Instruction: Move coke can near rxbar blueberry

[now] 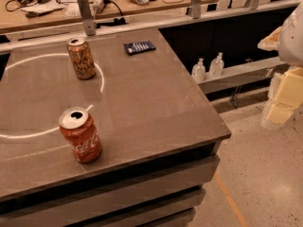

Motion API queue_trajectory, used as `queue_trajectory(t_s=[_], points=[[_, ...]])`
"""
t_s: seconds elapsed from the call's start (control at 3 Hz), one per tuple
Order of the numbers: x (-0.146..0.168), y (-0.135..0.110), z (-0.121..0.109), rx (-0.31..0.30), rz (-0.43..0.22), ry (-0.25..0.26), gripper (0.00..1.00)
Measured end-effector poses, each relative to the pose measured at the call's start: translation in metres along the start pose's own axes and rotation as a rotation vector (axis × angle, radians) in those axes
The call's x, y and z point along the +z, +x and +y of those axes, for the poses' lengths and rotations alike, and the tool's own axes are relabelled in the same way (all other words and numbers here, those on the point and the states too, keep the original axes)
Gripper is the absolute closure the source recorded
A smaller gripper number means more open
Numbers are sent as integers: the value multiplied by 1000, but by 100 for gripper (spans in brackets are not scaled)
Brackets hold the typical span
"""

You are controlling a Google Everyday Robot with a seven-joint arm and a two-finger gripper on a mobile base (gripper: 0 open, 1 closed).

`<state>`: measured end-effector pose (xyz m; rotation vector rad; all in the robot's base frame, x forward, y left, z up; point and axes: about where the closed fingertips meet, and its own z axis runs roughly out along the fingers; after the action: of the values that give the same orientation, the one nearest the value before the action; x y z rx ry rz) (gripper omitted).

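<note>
One coke can [80, 135], one rxbar [139, 47], gripper [280, 109] right

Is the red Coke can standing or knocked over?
Standing: the coke can rests on its base, silver top up. The gripper is at far right, off the table.

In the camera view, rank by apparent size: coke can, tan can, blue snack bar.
1. Coke can: largest, but nearest the camera.
2. Tan can: likely a similar size, farther back.
3. Blue snack bar: smallest, farthest.
Gripper is beside the table, at the right edge.
</note>
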<state>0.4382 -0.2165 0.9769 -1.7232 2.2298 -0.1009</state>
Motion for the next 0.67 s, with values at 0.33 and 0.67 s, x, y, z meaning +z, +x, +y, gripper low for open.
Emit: queue_trajectory(t_s=[0.33,0.67], points=[[0,0,0,0,0,0,0],[0,-11,-1,26,-96,5,0]])
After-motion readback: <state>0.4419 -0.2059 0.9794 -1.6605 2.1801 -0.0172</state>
